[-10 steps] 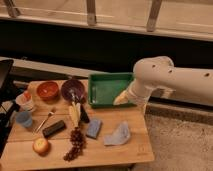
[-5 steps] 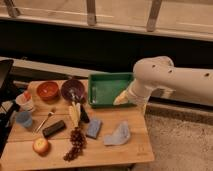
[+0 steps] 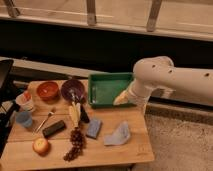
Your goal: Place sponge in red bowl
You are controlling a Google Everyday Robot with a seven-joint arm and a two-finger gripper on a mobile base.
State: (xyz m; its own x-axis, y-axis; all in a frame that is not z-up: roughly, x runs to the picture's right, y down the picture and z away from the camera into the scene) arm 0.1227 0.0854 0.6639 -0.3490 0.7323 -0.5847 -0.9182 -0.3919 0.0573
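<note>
A wooden bench [image 3: 131, 124] is seen from above, with a white robot arm [image 3: 170, 77] reaching in across its right edge. A green tray [image 3: 107, 90] is set at the back right corner. The gripper [image 3: 121, 98] is held high over the tray's right front part; its fingers are spread wide and nothing is gripped between them.

A crumpled pale blue cloth [image 3: 118, 135] is laid near the front edge, right of centre. A dark purple bowl [image 3: 66, 90] is placed just left of the tray along the back edge. The red bowl [image 3: 48, 90] is found beside it, nearer the back left corner, and nothing is seen inside it. A bunch of dark grapes [image 3: 75, 144] is stretched toward the front edge, left of centre.

The sponge [image 3: 93, 128] is laid flat on the bench between the grapes and the cloth, well apart from the red bowl and from the gripper. A black bar [image 3: 53, 128] is laid at an angle left of the grapes. A pale yellow long item [image 3: 75, 112] is placed in front of the purple bowl. A round orange fruit [image 3: 40, 145] is set near the front left corner. A small blue cup [image 3: 23, 119] and a white cup [image 3: 25, 100] are stood along the left edge, and a thin utensil [image 3: 45, 120] is laid between the blue cup and the bar.
</note>
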